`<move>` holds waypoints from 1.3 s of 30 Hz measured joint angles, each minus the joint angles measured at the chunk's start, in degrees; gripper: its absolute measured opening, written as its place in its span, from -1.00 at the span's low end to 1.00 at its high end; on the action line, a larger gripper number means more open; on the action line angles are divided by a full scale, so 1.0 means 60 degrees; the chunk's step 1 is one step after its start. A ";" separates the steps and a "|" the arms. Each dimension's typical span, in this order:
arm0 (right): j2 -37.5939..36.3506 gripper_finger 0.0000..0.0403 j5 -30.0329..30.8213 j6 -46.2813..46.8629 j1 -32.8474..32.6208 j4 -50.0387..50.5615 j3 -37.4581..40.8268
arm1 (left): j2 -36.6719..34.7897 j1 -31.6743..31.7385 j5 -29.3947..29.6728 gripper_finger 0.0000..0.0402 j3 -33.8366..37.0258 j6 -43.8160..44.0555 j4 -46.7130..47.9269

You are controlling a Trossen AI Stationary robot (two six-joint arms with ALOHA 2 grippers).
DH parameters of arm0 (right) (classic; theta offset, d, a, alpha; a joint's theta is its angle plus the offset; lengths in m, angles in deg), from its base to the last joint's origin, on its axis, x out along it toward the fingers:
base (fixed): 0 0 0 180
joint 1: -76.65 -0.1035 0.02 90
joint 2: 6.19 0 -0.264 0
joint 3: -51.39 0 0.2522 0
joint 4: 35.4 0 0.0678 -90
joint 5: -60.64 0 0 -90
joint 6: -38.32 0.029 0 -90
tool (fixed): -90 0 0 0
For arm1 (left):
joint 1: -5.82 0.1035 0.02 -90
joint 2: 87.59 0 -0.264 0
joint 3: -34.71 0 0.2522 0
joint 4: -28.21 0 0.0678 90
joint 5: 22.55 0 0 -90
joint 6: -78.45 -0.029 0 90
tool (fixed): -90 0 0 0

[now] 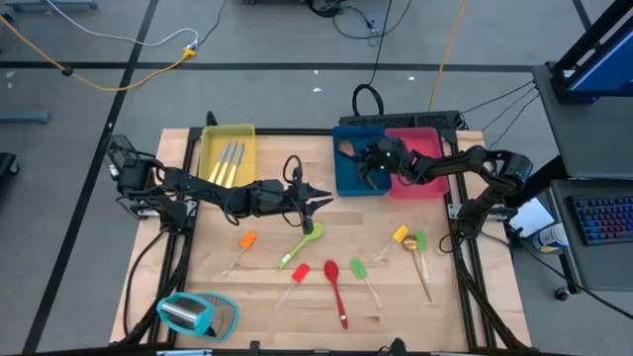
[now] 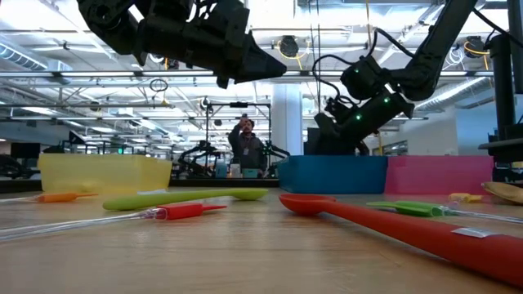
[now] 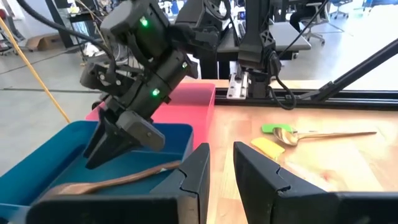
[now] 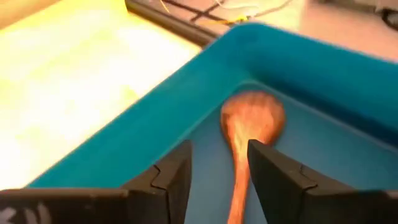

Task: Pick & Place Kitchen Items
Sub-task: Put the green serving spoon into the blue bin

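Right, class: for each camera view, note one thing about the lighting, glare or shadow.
High view: even overhead light across the table, no hard shadows. Low view: bright ceiling lamps behind make the left arm a dark silhouette. Left wrist view: a glint on the gold spoon. Right wrist view: the table beyond the blue tray is glared pale.

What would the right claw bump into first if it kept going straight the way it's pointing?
Probably the wooden spoon lying in the blue tray: the right gripper, fingers open, points down at it from just above.
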 joint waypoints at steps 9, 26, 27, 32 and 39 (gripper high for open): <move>-0.0272 -0.22 -0.0032 -0.1113 -0.0596 -0.0249 -0.0011 | 0.0000 0.0000 -0.0004 -0.62 0.0000 0.0017 0.0497; -0.1494 -0.24 -0.0043 -0.2206 -0.3108 -0.0236 -0.0014 | -0.0004 -0.0055 -0.0102 -0.62 0.0000 0.2014 0.3373; -0.1494 -0.24 -0.0043 -0.2286 -0.3222 -0.0232 -0.0014 | -0.0004 -0.0081 -0.0102 -0.62 0.0000 0.2129 0.3608; -0.1494 -0.25 -0.0043 -0.2698 -0.3645 -0.0240 -0.0014 | -0.0004 -0.0353 -0.0883 -0.62 0.0000 0.2883 0.4758; -0.1494 -0.26 -0.0043 -0.3175 -0.3813 -0.0246 -0.0014 | -0.0004 -0.1225 -0.1745 -0.62 0.0000 0.4366 0.6203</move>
